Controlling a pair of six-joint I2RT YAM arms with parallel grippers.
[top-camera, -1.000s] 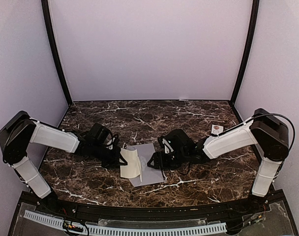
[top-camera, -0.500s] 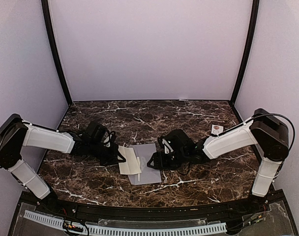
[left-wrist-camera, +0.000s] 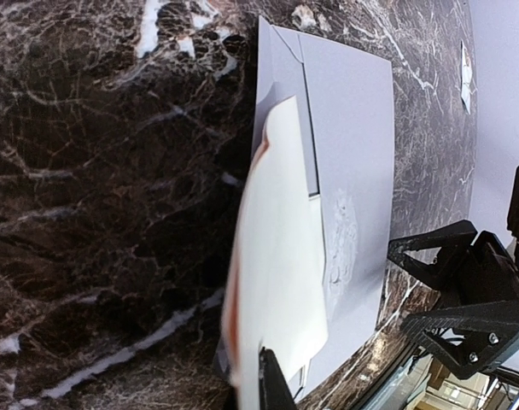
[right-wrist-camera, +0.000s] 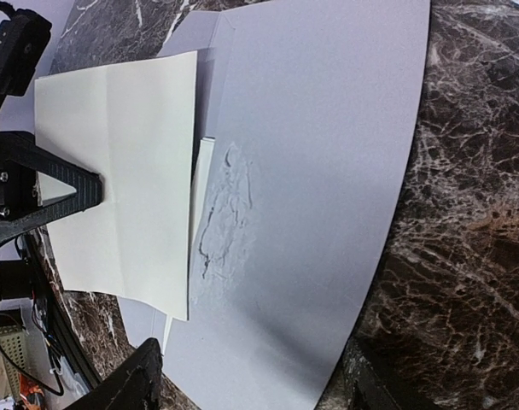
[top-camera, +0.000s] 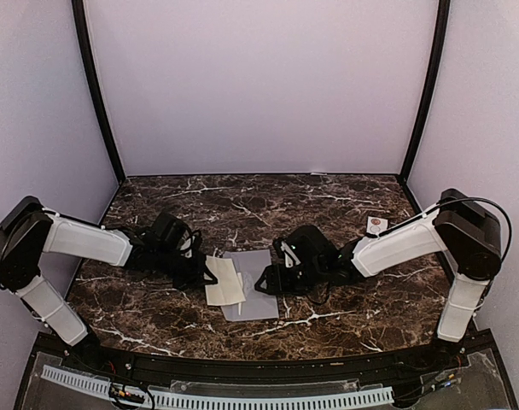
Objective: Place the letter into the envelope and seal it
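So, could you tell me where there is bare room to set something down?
Bare marble runs along the back wall and at both front corners. The centre is crowded with envelope, letter, left tool and right tool.

The top camera looks down on the whole counter from behind the arms. Each wrist camera sits close beside the envelope, one on either side, and all three share it.

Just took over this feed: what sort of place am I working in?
Probably a lab test booth: plain lavender walls on three sides, marble-patterned tabletop, left arm and right arm at its near edge.
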